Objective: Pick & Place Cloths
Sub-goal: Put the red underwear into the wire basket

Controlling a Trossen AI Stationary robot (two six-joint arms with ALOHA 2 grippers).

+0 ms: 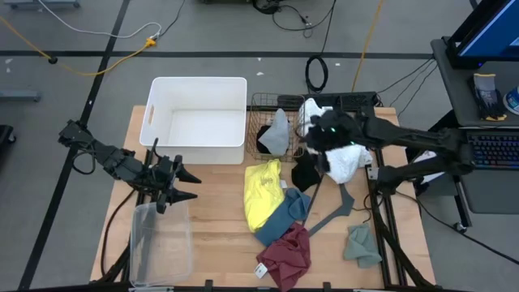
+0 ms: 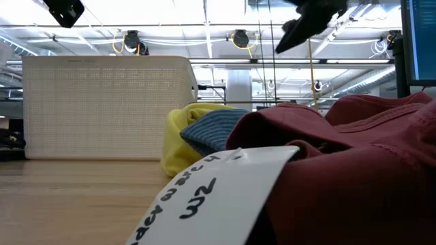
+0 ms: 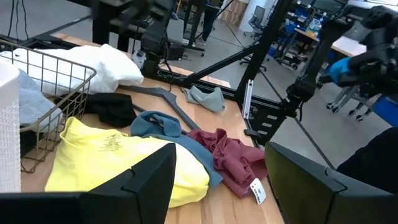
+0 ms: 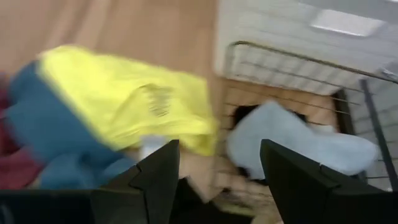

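A wooden table [image 1: 219, 235] seen from above. Nearest the front edge lie a maroon cloth [image 1: 285, 253] with a white tag [image 2: 218, 187], a small grey-green cloth [image 1: 360, 244] and a clear plastic bin [image 1: 160, 243]. Behind them, a blue-teal cloth [image 1: 284, 212] overlaps a yellow cloth [image 1: 261, 191], with a dark grey hanger [image 1: 334, 211] and a black cloth [image 1: 304, 173] just beside. Farther back stand a white tub [image 1: 199, 119] and a wire basket [image 1: 263, 105] holding a pale grey cloth [image 1: 277, 134] over another black cloth [image 1: 263, 142]. The right gripper [image 1: 315, 136] hovers at the basket's right edge above a large white cloth [image 1: 344, 158], fingers apart, holding nothing. The left gripper [image 1: 188, 185] waits well left of the cloths, over the clear bin's far edge, fingers apart.
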